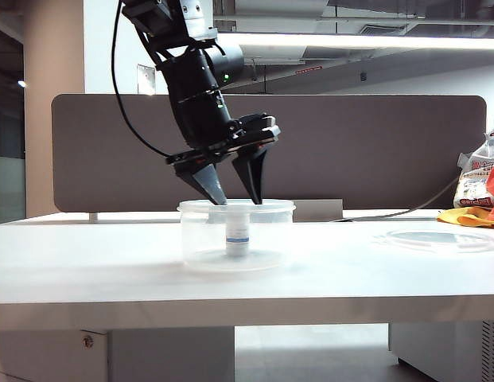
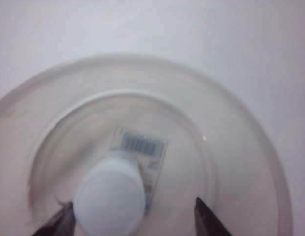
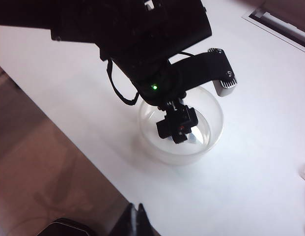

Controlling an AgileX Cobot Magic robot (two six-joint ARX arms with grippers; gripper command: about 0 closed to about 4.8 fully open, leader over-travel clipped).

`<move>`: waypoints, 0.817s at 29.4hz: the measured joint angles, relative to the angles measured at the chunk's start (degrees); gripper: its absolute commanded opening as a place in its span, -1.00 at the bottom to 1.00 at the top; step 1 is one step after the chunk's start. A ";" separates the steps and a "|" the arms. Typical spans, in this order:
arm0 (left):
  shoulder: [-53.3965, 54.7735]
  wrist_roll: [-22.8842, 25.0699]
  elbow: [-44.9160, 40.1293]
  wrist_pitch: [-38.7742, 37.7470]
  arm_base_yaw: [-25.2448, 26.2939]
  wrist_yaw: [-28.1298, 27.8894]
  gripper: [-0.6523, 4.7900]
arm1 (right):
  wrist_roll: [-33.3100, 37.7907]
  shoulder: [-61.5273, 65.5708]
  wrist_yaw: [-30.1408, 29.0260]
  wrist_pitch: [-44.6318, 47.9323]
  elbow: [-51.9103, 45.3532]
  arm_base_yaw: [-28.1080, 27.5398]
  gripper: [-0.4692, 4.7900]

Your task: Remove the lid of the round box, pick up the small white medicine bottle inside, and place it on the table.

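The clear round box (image 1: 199,235) stands uncovered on the white table (image 1: 87,263). The small white medicine bottle (image 1: 237,237) stands upright inside it. My left gripper (image 1: 239,201) points down over the box, open, with its tips at rim level. In the left wrist view the bottle's white cap (image 2: 110,199) lies between the open fingers of the left gripper (image 2: 134,205), close beside one and well apart from the other. The lid (image 1: 441,239) lies flat on the table at the right. My right gripper (image 3: 136,209) is shut and empty over the table's front edge.
A brown-grey partition panel (image 1: 374,151) runs behind the table. Bags (image 1: 479,187) and a yellow cloth (image 1: 469,216) sit at the far right behind the lid. A cable (image 1: 406,211) trails across the back of the table.
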 measured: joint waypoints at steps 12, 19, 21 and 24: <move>1.92 0.04 0.02 1.62 -0.76 -3.63 0.24 | -0.02 0.00 -0.02 -0.92 0.00 0.00 -0.83; 1.97 0.79 0.02 1.66 -0.76 -4.59 -0.11 | -0.02 0.00 -0.02 -0.98 0.00 0.00 -0.82; 1.97 0.92 0.09 1.68 -0.76 -4.66 -0.11 | 0.00 0.00 -0.02 -0.98 0.00 0.00 -0.82; 1.97 1.18 0.09 1.70 -0.76 -4.66 -0.11 | 0.00 0.00 -0.02 -0.98 0.00 0.00 -0.83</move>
